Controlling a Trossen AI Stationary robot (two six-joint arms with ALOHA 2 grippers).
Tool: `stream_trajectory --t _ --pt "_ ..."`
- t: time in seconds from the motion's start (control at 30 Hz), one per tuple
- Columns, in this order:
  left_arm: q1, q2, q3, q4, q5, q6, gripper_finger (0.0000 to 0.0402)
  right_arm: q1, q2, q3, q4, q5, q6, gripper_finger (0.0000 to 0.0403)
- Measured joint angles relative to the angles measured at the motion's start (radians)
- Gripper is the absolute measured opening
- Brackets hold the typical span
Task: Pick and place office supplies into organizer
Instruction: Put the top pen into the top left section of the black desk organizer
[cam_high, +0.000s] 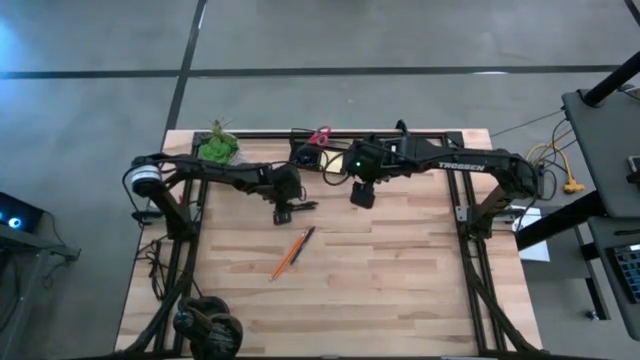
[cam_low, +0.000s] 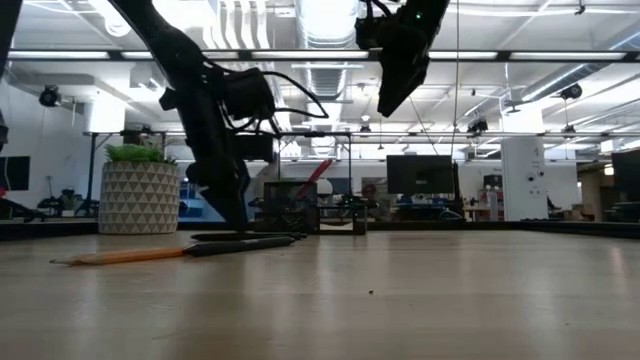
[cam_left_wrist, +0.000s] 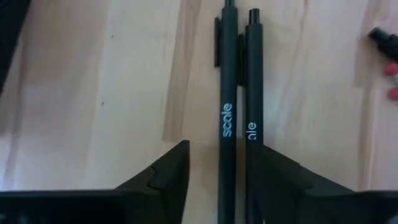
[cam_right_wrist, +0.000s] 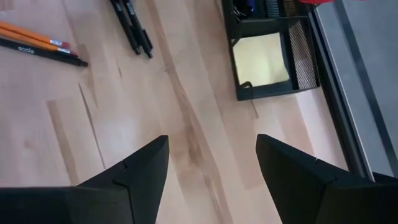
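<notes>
Two black pens (cam_left_wrist: 227, 93) lie side by side on the table, also showing in the high view (cam_high: 303, 208). My left gripper (cam_left_wrist: 217, 180) is open and low over them, one finger on each side (cam_high: 284, 210). My right gripper (cam_right_wrist: 211, 174) is open and raised above the table (cam_high: 362, 192), touching nothing. The black organizer (cam_right_wrist: 267, 93) stands near the far edge (cam_high: 308, 155), with the yellow sticky-note pad (cam_right_wrist: 261, 59) in one compartment and the red-handled scissors (cam_high: 322, 134) standing in it. Two orange pencils (cam_high: 284, 261) and another black pen (cam_high: 303, 240) lie nearer the table's middle. My left gripper stands over the two pens from above, its fingers (cam_left_wrist: 273, 177) across their length. One finger lies close against the outer pen's barrel (cam_left_wrist: 252, 134); I cannot tell whether it touches. Both pens lie flat on the table.
A green plant in a white patterned pot (cam_low: 140, 195) stands at the far left corner (cam_high: 218, 146). A small black item (cam_low: 360, 222) sits beside the organizer (cam_low: 290, 205). Bare wood fills the table's near half (cam_high: 400, 290).
</notes>
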Motion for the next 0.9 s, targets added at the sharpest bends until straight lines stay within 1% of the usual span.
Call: stream_trajectory --t 0.13,0.23,0.33,0.53,0.67,0.77,0.83,0.9 --pt "0.000 0.025 -0.001 0.014 0.039 0.001 0.0097 0.000 0.000 0.000 0.006 0.000 0.000 0.0237" --pt "0.001 0.039 0.001 0.016 0.044 0.002 0.0070 0.000 0.000 0.000 0.010 0.000 -0.004 0.0237" --pt "0.006 0.061 0.000 0.018 0.056 0.002 0.0051 0.000 0.000 0.000 0.012 0.000 -0.003 0.0237" --pt "0.012 0.099 0.014 0.014 0.123 -0.007 0.0012 -0.001 0.000 0.000 0.012 0.001 -0.004 0.0237" --pt "0.011 0.079 0.037 0.032 0.161 -0.013 0.0010 -0.001 0.000 0.000 0.015 0.003 -0.003 0.0237" --pt "0.019 0.058 0.047 0.080 0.173 -0.079 0.0010 -0.001 0.000 0.000 0.028 0.014 0.015 0.0237" --pt "0.020 0.015 0.052 0.114 0.169 -0.133 0.0009 -0.001 -0.004 0.000 0.040 0.047 0.050 0.0235" --pt "0.020 -0.047 0.061 0.183 0.150 -0.179 0.0009 -0.001 -0.015 0.000 0.044 0.091 0.071 0.0233"
